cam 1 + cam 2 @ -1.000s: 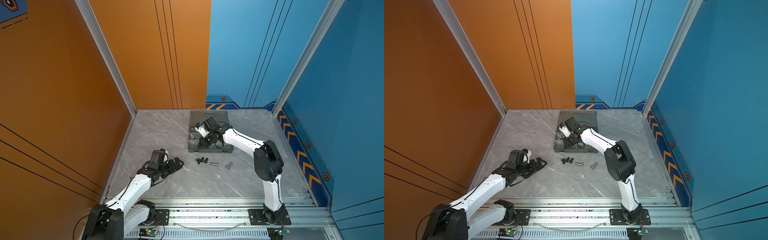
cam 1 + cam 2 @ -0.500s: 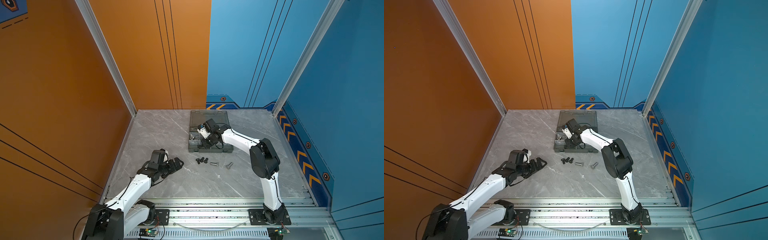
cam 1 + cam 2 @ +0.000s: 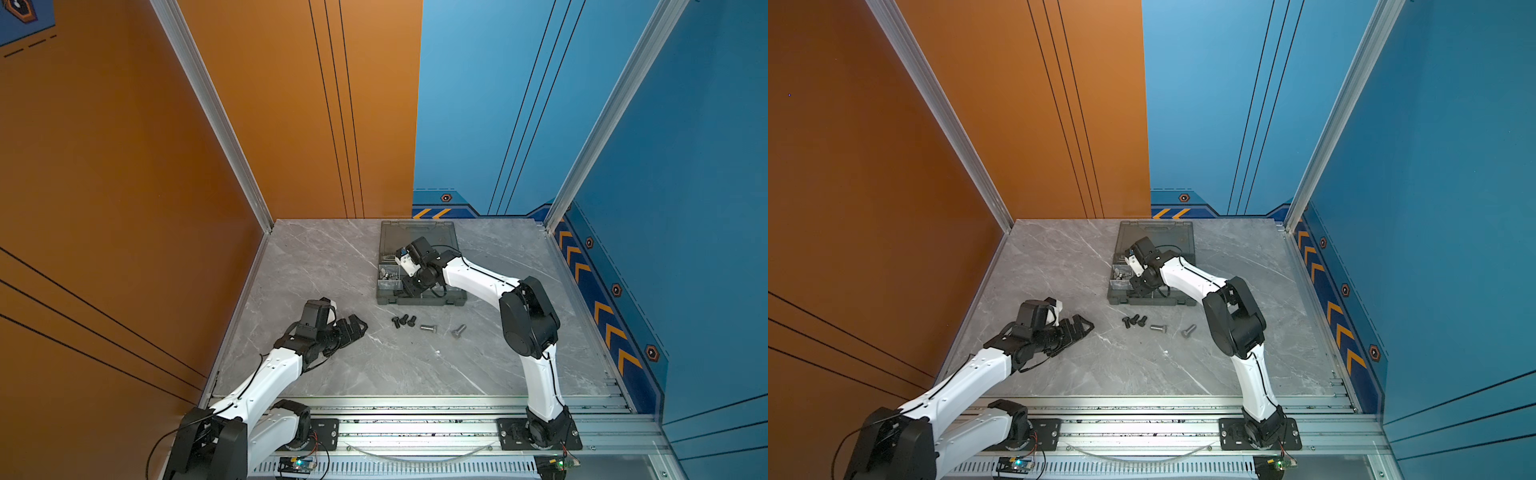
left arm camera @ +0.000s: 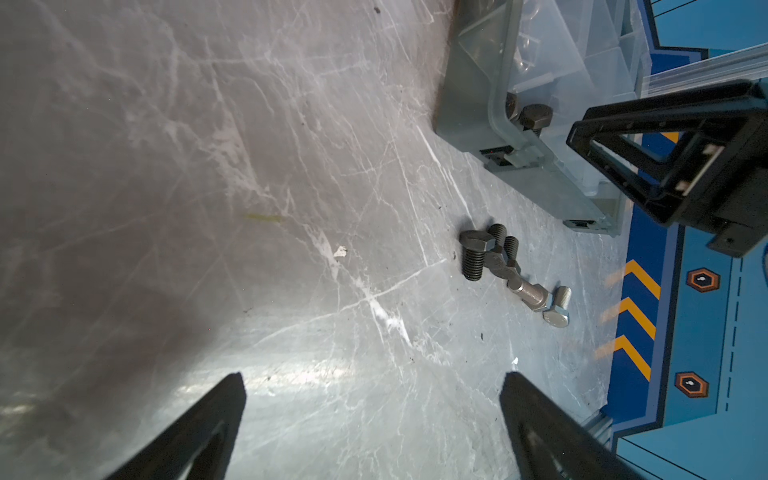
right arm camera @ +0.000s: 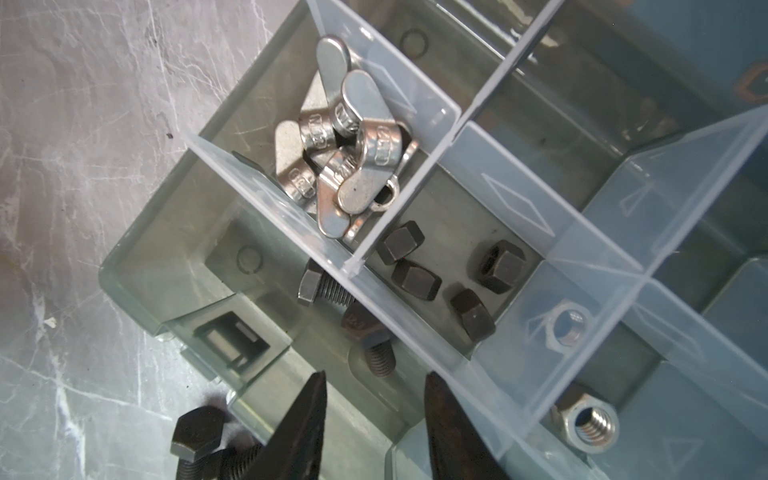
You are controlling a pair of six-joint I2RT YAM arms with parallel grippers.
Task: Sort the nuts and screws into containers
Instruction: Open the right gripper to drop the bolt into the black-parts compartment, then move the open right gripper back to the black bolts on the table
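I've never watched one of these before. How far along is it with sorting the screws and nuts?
Well along. Done: wing nuts, black nuts, silver nuts and two black bolts lie in the case's compartments, each kind apart. In hand: nothing; the right gripper hovers open above those bolts, and the left gripper is open too. Left: three black bolts and two silver bolts on the table.

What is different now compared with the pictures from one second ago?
The right gripper moved only slightly over the organiser case; its jaws now stand apart and empty above a black bolt in a compartment, apparently just released. The left gripper, open, and the loose bolts before the case stayed put.
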